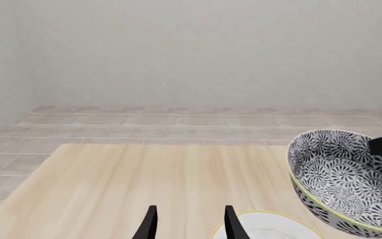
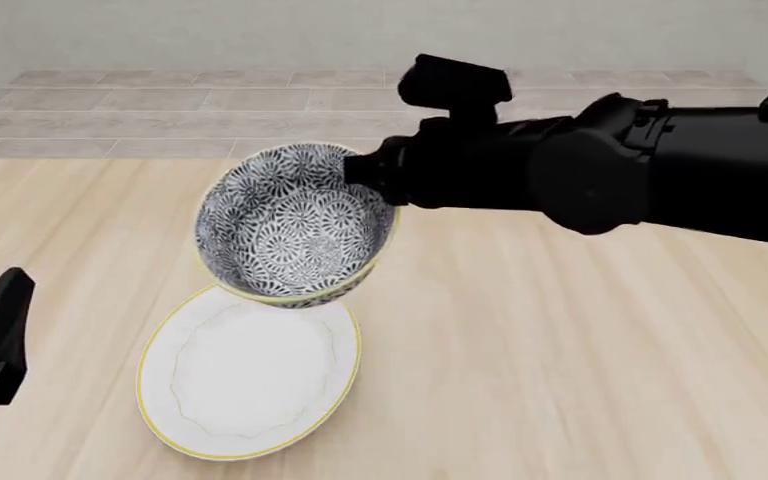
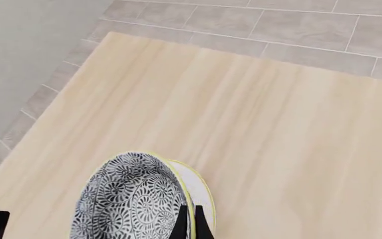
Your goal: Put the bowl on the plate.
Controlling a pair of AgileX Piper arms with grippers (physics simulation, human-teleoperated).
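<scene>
Grey-and-white floral deep bowl (image 2: 293, 232) with yellow rim tilted, lifted above 12 o'clock edge of white round yellow-rimmed plate (image 2: 251, 372) on pale wooden table (image 2: 558, 350). Right gripper (image 3: 189, 221) pinches bowl rim at 2 o'clock. Left gripper (image 1: 187, 221) parted, holding nothing, 9 o'clock of plate.

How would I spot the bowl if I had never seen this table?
Find the wooden table and the black right arm's gripper reaching across it. The bowl hangs tilted from that gripper, above the plain white plate; only the bowl has a dense grey-and-white floral pattern.
</scene>
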